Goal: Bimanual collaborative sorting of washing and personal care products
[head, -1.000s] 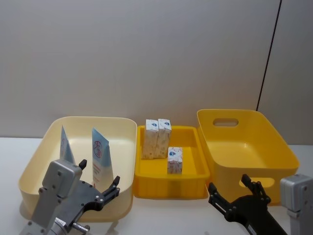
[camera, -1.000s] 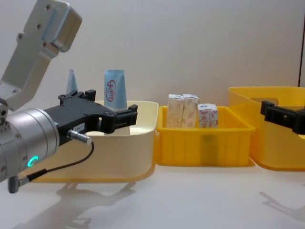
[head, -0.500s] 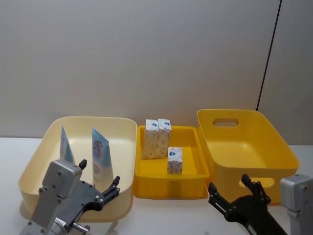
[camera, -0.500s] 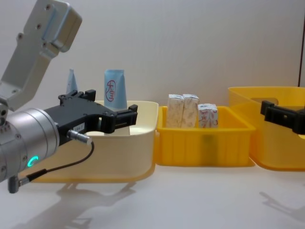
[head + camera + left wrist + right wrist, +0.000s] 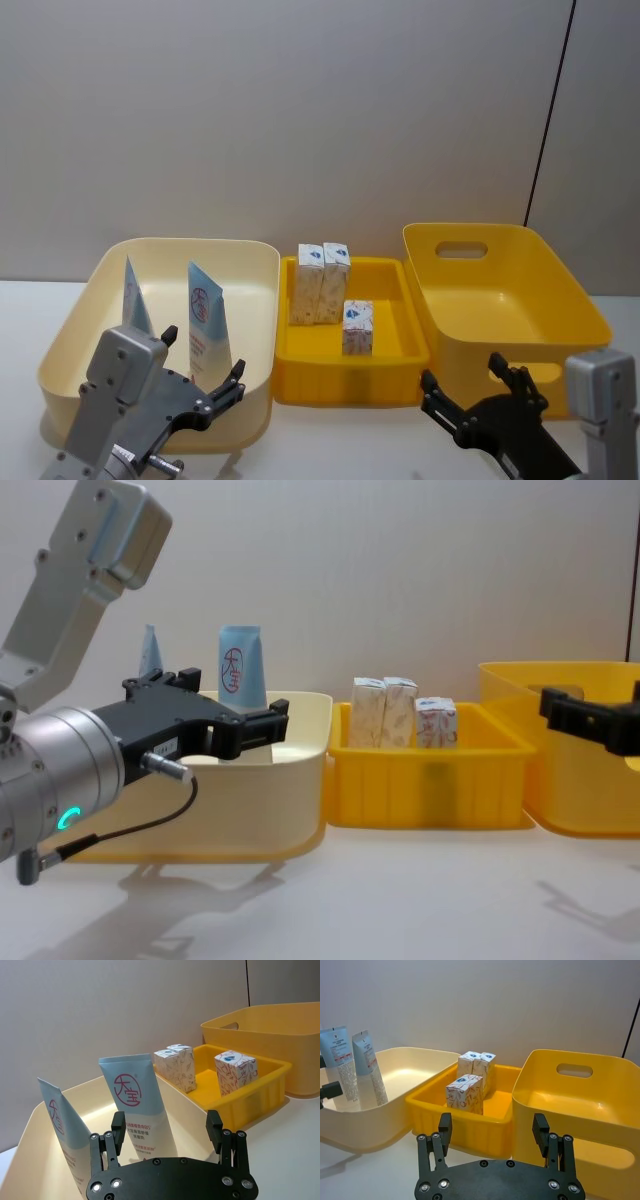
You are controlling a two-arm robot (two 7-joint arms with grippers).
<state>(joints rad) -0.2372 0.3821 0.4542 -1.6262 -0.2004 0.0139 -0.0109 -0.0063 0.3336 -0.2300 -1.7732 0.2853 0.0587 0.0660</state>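
Observation:
Two light-blue tubes (image 5: 208, 320) (image 5: 134, 297) with red marks stand upright in the cream bin (image 5: 180, 243) on the left. Three small printed cartons stand in the small yellow tray (image 5: 350, 385): a pair (image 5: 322, 282) at the back and one (image 5: 357, 327) nearer the front. My left gripper (image 5: 203, 352) hovers open at the cream bin's front edge, just short of the nearer tube (image 5: 131, 1105), holding nothing. My right gripper (image 5: 462, 372) is open and empty, low in front of the gap between the tray and the large yellow bin (image 5: 500, 290), facing the cartons (image 5: 465, 1092).
The three containers stand side by side on a white table, against a plain grey wall. The large yellow bin (image 5: 580, 1105) holds nothing. Open tabletop lies in front of the containers (image 5: 400, 890).
My right gripper has shifted slightly to the left. The left arm, tubes and cartons have not moved.

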